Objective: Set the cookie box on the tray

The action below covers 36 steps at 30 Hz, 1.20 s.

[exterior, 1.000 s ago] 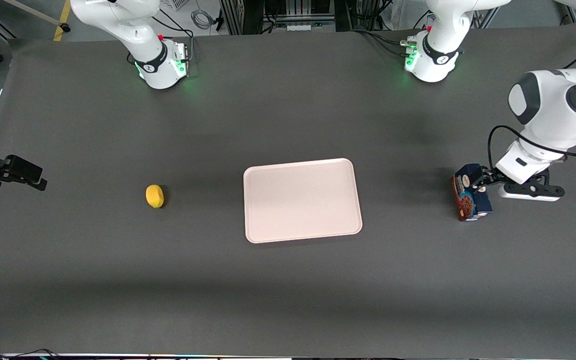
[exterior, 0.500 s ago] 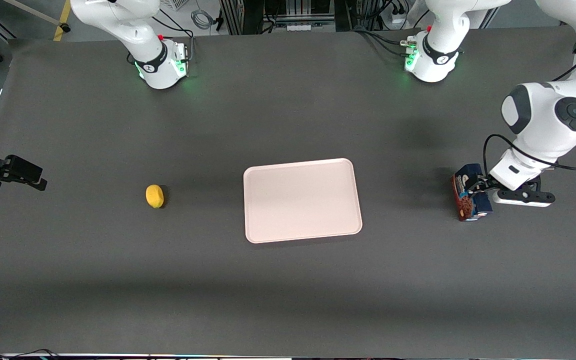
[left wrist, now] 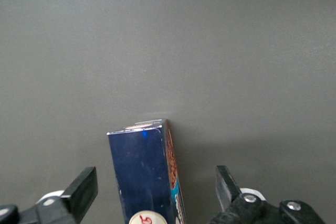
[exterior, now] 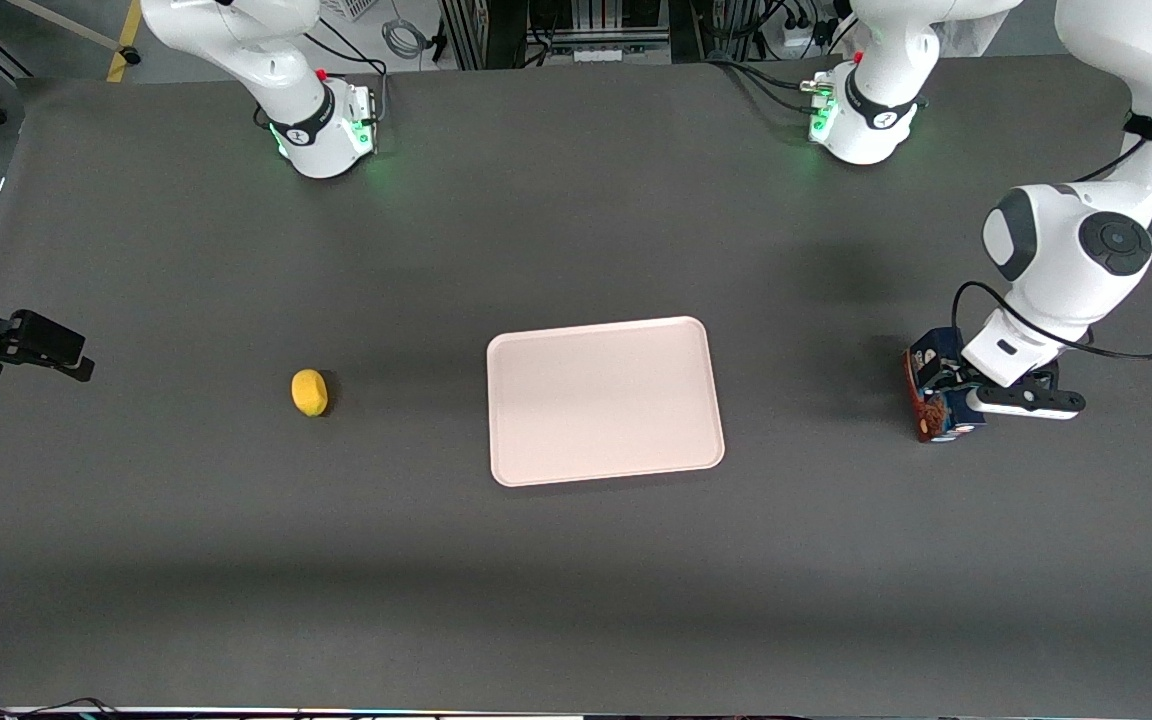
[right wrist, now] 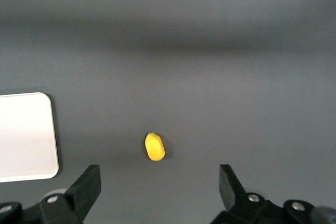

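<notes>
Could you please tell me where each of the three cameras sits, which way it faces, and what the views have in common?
Front view: high in front of the table, looking down at both arms, the tray, the cookie box and a yellow lump; the end effector is at the box.
Left wrist view: on the working arm, facing the table; open fingers flank the cookie box without touching.
Right wrist view: on the parked arm, showing its own fingers, the lump and the tray's corner.
Shared: front and left wrist show the box.
</notes>
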Tool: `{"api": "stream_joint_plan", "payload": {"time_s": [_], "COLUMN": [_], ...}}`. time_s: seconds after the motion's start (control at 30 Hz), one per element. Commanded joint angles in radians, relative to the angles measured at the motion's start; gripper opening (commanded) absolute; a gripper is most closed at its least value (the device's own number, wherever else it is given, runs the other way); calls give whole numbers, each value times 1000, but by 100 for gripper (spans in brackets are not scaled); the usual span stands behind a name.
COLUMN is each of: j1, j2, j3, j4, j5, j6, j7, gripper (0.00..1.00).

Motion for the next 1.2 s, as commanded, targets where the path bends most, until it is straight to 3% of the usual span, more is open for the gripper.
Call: {"api": "stream_joint_plan", "payload": {"time_s": [0.0, 1.17], "j1": [1, 3], "j2": [24, 98], "j3": [11, 26], "j4": [-7, -16], "j5": [7, -10], "j6": [45, 86], "j7": [73, 35], "gripper": [100, 99]}}
